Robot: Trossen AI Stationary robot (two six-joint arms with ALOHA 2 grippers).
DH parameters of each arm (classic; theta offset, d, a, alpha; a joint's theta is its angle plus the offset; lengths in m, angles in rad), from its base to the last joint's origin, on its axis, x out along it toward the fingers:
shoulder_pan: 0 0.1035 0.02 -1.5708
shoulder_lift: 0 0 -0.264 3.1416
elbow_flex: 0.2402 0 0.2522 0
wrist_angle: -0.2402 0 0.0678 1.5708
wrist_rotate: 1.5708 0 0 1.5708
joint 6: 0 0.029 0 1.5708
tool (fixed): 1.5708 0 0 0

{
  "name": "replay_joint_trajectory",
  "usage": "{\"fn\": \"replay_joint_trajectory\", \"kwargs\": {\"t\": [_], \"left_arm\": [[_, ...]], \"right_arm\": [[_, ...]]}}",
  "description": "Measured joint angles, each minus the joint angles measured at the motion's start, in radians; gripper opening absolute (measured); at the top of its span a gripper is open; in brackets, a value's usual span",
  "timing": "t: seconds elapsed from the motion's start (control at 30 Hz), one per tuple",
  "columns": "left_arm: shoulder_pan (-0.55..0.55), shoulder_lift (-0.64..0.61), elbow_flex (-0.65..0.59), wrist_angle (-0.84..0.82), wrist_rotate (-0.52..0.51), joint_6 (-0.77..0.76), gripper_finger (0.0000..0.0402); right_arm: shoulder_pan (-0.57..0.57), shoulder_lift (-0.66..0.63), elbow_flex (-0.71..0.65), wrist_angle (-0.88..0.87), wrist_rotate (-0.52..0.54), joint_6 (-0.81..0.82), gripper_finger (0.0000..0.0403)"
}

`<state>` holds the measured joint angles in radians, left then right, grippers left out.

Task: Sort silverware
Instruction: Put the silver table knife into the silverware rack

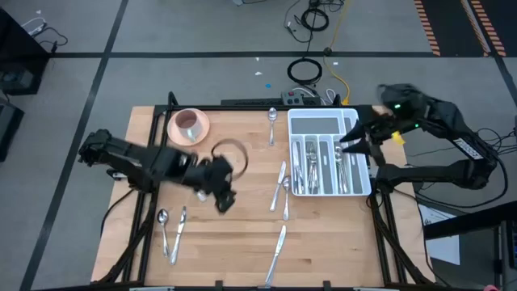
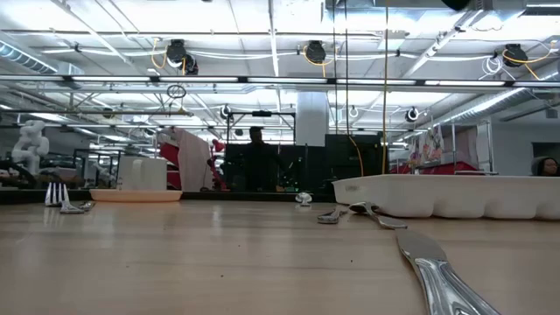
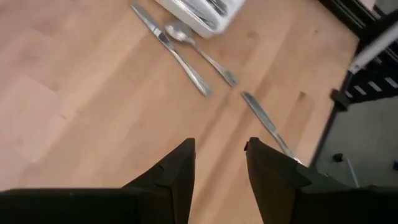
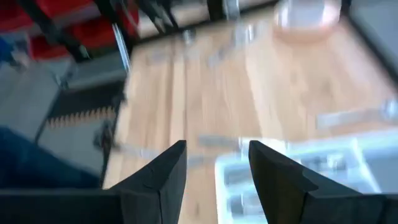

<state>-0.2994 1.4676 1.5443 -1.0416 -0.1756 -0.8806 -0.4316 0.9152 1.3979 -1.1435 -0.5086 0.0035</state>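
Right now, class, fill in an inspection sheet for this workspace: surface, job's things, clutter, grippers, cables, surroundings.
Surface: wooden table, bare between items.
Job's things: loose silverware: pair at front left, knife at front, pieces beside tray, spoon at back; more inside white tray.
Clutter: pink saucer with cup.
Grippers: left gripper open, empty, above mid-table; right gripper open, empty, over tray's right edge.
Cables: coiled black and yellow on floor behind table.
Surroundings: workshop; person far right.
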Motion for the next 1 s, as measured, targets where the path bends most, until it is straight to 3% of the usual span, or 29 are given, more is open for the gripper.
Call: {"fn": "replay_joint_trajectory", "kwargs": {"t": [0.17,0.3,0.47,0.63,0.73,1.0], "left_arm": [[-0.167,0.028,-0.016,0.000,-0.133,-0.176,0.0145],[-0.216,0.041,-0.017,-0.002,-0.211,-0.242,0.0145],[-0.240,0.044,-0.017,-0.008,-0.217,-0.267,0.0145],[-0.261,0.044,-0.017,-0.057,-0.222,-0.268,0.0145],[-0.275,0.044,-0.016,-0.111,-0.215,-0.295,0.0145],[-0.347,0.044,-0.016,-0.210,-0.197,-0.352,0.0145]], "right_arm": [[0.109,0.088,-0.108,-0.074,0.039,0.028,0.0167],[0.254,0.209,-0.219,0.080,0.034,0.039,0.0167],[0.463,0.415,-0.271,0.250,0.017,-0.067,0.0167],[0.667,0.608,-0.215,0.247,0.254,-0.375,0.0167],[0.740,0.715,-0.164,0.257,0.367,-0.444,0.0165],[0.830,0.977,0.092,0.325,0.373,-0.509,0.0160]]}}
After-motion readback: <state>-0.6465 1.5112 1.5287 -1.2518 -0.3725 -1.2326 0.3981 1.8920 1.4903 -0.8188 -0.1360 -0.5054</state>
